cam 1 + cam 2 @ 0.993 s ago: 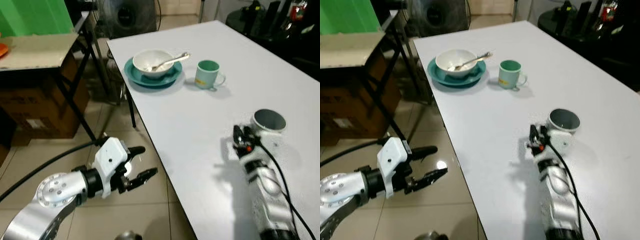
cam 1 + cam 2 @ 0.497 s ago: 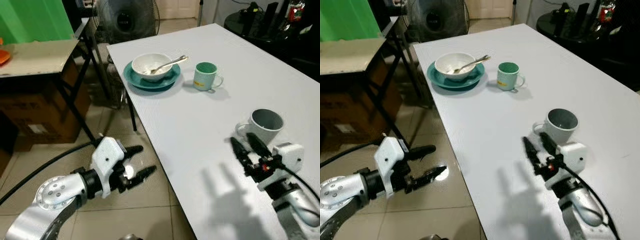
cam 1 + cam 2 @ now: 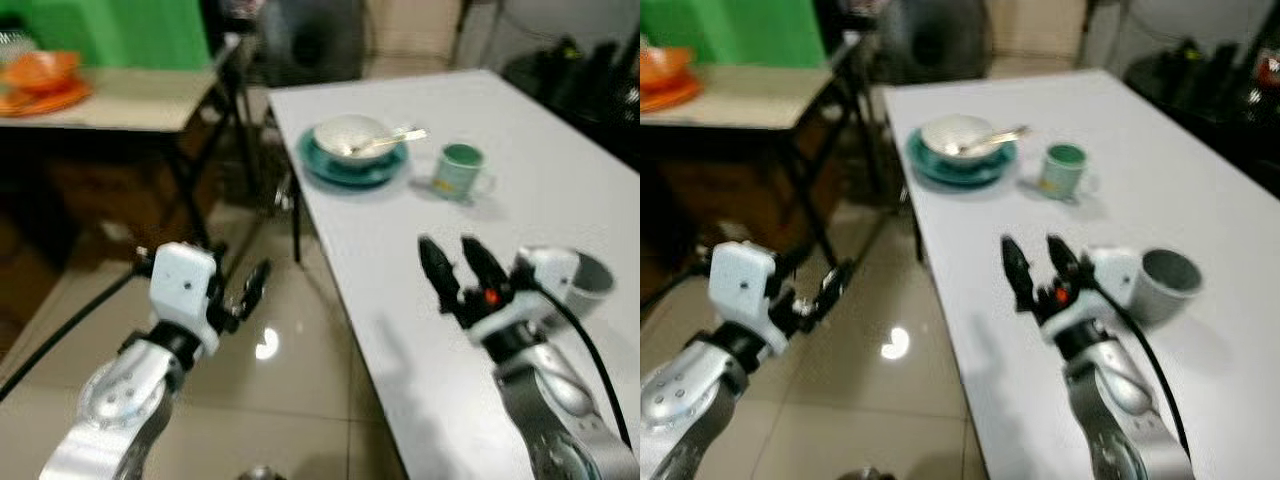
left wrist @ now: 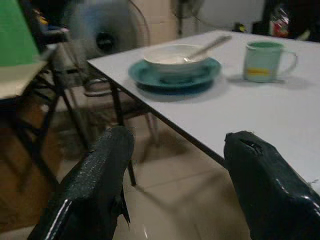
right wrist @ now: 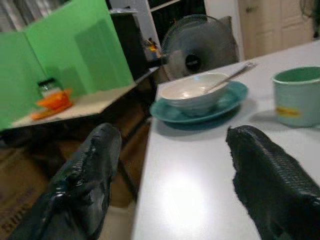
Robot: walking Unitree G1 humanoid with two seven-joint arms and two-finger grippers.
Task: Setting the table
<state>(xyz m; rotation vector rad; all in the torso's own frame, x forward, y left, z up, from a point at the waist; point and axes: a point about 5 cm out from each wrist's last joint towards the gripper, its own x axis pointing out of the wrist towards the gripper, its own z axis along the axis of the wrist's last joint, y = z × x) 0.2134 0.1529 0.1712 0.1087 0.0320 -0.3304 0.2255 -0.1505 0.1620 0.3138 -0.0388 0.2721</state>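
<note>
The right claw (image 3: pixel 455 268) hangs released over the worktop (image 3: pixel 400 250), fingers spread, holding nothing. The grey cup (image 3: pixel 570 282) stands upright just beside it, toward the right edge. The left claw (image 3: pixel 245 290), open and empty, is off the worktop's left edge, well apart.

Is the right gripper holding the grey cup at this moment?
No, the right gripper is open and holds nothing, and the grey cup stands on the white table just behind it.
</note>
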